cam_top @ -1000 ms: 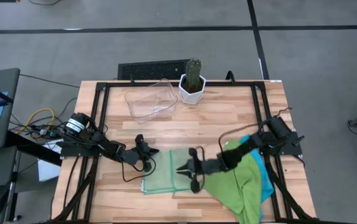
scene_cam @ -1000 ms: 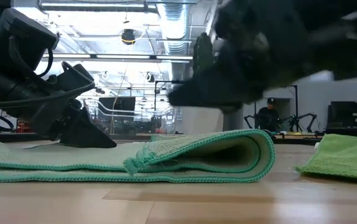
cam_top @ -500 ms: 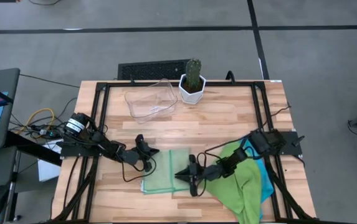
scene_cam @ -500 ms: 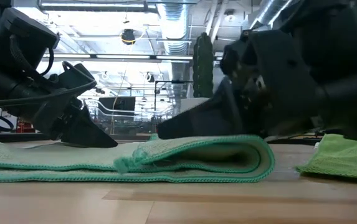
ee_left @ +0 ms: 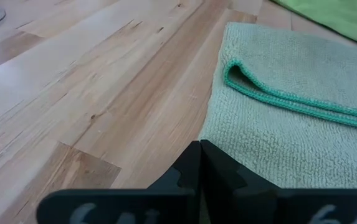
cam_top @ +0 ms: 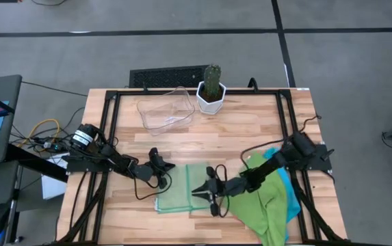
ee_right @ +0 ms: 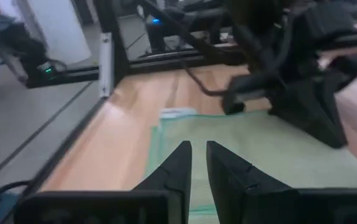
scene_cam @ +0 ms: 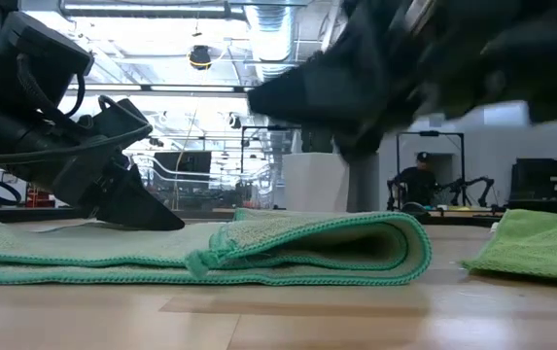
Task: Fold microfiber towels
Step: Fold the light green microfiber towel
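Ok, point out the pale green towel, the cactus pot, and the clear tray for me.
pale green towel [cam_top: 178, 193]: high view, on its flat middle.
cactus pot [cam_top: 211, 101]: high view, on the white pot's front wall.
clear tray [cam_top: 156, 121]: high view, on its near rim.

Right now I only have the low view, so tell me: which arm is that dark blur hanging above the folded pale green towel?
Observer: That is the right gripper. From above, it hovers over the right part of the pale green towel.
Operator: Is it holding any cloth?
Observer: No. Its wrist view shows its fingers slightly apart with nothing between them.
Operator: And the other arm?
Observer: The left gripper is shut, and its wrist view puts the tip right at the towel's edge, next to bare wood.
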Controlling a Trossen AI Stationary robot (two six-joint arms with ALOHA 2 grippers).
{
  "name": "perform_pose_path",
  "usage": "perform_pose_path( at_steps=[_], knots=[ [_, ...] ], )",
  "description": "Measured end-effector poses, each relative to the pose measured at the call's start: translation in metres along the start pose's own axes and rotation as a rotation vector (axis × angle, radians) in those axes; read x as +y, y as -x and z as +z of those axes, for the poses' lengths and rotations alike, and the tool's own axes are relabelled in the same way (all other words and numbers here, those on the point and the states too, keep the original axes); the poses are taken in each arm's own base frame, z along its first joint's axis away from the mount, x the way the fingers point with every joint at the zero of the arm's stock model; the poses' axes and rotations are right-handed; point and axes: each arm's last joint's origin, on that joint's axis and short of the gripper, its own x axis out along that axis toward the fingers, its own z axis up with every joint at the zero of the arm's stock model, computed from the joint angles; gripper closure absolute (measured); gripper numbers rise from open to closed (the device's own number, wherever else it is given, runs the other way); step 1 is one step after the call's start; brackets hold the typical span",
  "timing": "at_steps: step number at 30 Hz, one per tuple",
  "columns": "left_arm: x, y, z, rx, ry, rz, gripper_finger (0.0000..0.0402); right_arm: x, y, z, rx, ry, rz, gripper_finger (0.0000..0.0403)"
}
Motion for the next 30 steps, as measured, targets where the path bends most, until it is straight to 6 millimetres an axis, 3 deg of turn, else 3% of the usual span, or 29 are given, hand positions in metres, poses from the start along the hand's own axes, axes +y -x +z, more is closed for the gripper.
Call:
perform_pose_path(
  at_steps=[3, 10, 19, 25, 30],
  knots=[
    [0.0, 0.0, 0.0, 0.001, -0.001, 0.001, 0.0401, 0.016, 0.008, 0.002, 0.005, -0.004, -0.024, 0.0329],
    [0.0, 0.0, 0.0, 0.001, -0.017, 0.0, 0.0401, 0.051, 0.021, -0.045, 0.048, -0.048, -0.116, 0.0329],
    [0.0, 0.0, 0.0, 0.003, 0.042, 0.0, 0.0401, 0.049, 0.006, -0.076, 0.1, -0.084, -0.123, 0.0329],
    [0.0, 0.0, 0.0, 0.009, 0.093, -0.01, 0.0401, 0.052, 0.006, -0.071, 0.091, -0.098, -0.11, 0.0329],
    [-0.001, 0.0, -0.001, 0.016, 0.104, -0.022, 0.0401, 0.062, 0.013, -0.029, -0.002, -0.018, -0.067, 0.0329]
  ],
)
